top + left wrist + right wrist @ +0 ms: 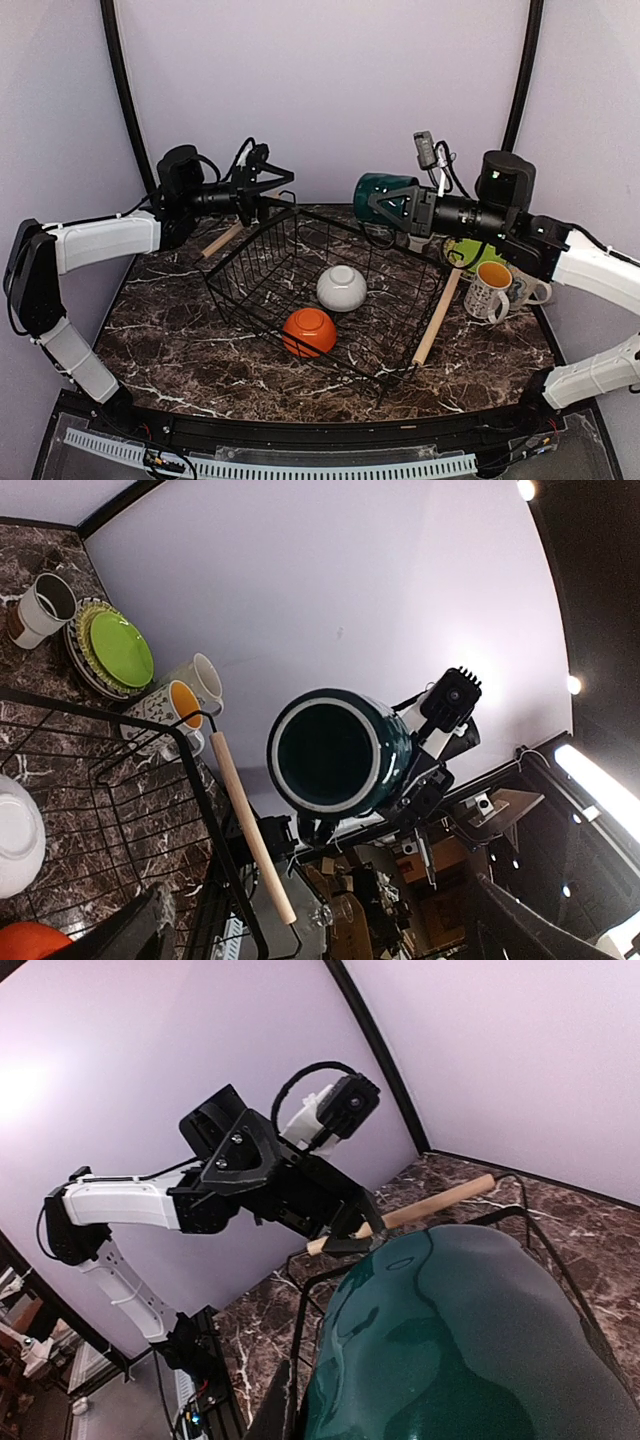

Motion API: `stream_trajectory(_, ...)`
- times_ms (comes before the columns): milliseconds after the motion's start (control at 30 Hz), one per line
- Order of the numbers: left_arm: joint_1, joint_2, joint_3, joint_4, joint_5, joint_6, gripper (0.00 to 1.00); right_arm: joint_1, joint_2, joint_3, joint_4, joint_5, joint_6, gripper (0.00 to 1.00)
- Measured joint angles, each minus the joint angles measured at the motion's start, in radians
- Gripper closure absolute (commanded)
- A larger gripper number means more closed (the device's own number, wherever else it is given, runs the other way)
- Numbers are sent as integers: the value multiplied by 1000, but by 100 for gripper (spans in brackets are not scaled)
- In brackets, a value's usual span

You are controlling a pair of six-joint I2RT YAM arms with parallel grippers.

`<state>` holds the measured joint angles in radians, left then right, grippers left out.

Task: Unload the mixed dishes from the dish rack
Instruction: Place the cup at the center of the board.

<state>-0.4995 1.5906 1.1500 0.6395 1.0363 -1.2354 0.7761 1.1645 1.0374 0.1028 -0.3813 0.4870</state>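
Observation:
The dish rack [330, 300], a black wire basket with wooden rod handles [438, 315], stands mid-table. A white bowl [342, 287] and an orange bowl [309, 331] lie inside it. My right gripper [388, 202] is shut on a dark green cup [370, 190], held on its side in the air above the rack's far right corner. The cup fills the right wrist view [470, 1340] and shows mouth-on in the left wrist view [330, 750]. My left gripper [272, 197] is open just above the rack's far left rim, also seen in the right wrist view [358, 1232].
Right of the rack stand two patterned mugs [489, 290] [530, 290] and a lime-green plate [468, 253] on a woven plate. The left wrist view shows these [120, 648] plus a small white cup [45, 605]. Walls close in behind and at both sides.

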Motion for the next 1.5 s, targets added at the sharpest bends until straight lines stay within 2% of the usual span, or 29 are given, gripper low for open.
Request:
stream_trajectory(100,0,0,86,-190,-8,145,1,0,-67,35,-179,127,-38,100)
stream_trajectory(133,0,0,124,-271,-21,216,1,-2,-95,63,-274,212,-55,100)
stream_trajectory(300,2,2,304,-656,-131,513,1,-33,-116,146,-498,415,-111,100)
stream_trajectory(433,2,14,391,-867,-210,683,1,-121,-40,251,-648,510,-156,100)
stream_trajectory(567,2,39,425,-1016,-300,826,1,-224,124,384,-721,529,-222,100)
stream_trajectory(700,2,59,425,-1106,-370,922,1,-270,306,496,-755,521,-301,100)
stream_trajectory(900,2,62,391,-1149,-431,1006,1,-299,552,664,-772,454,-445,100)
stream_trajectory(1233,2,62,322,-1168,-455,1048,1,-307,843,949,-835,286,-631,100)
stream_trajectory(1500,2,62,322,-1168,-460,1050,1,-319,1027,1100,-936,192,-677,100)
